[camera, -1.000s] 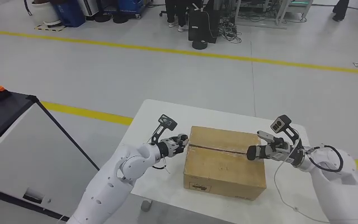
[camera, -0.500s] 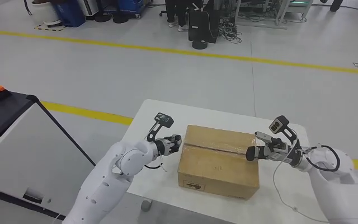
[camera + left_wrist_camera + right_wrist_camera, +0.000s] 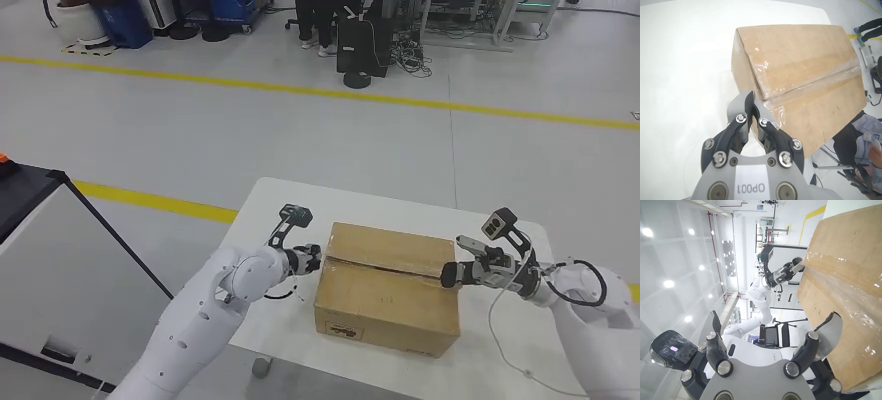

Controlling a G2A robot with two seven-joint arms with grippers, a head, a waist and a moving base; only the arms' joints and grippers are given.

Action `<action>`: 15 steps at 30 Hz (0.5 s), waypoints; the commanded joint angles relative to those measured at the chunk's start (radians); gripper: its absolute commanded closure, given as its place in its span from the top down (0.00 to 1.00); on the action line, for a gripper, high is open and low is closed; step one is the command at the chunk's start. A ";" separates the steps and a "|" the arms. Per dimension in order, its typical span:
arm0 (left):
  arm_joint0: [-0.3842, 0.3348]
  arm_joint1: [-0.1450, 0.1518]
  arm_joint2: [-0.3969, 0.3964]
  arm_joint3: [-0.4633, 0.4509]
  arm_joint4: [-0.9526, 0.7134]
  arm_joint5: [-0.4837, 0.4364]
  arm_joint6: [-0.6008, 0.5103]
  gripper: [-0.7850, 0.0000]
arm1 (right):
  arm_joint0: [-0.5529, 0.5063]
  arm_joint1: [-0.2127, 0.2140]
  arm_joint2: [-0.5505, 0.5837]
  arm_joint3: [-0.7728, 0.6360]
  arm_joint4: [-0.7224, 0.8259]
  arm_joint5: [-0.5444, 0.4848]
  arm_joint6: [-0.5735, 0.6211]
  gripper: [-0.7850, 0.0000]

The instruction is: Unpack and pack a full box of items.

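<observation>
A brown cardboard box (image 3: 388, 285), its top seam sealed with clear tape, lies on the white table (image 3: 300, 205). My left gripper (image 3: 308, 260) is at the box's left end. In the left wrist view this gripper (image 3: 752, 100) is shut, its tips pressed against the end face of the box (image 3: 800, 75) just below the taped seam. My right gripper (image 3: 452, 274) is at the box's right end. In the right wrist view it (image 3: 772, 323) stands open, with one finger (image 3: 829, 328) lying against the box (image 3: 848, 285) and the other out in the air.
The box lies near the table's front edge, with bare tabletop behind it and to its left. A black-topped cabinet (image 3: 30, 195) stands left of the table. A thin cable (image 3: 497, 335) trails over the table at the right arm.
The box has slid a little to the left, and both grippers have moved with it. The left gripper has stayed shut and the right open.
</observation>
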 commanded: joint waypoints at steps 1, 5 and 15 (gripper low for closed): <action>-0.007 -0.003 0.006 0.000 -0.010 0.013 0.004 0.00 | -0.001 0.000 -0.001 0.001 -0.002 0.000 0.002 1.00; -0.003 -0.005 -0.003 -0.022 -0.038 0.005 0.024 0.32 | -0.001 0.001 -0.004 0.003 -0.007 -0.004 0.004 1.00; 0.080 0.020 -0.087 -0.131 0.007 0.017 0.001 1.00 | 0.002 0.000 -0.017 0.006 -0.016 -0.003 0.002 1.00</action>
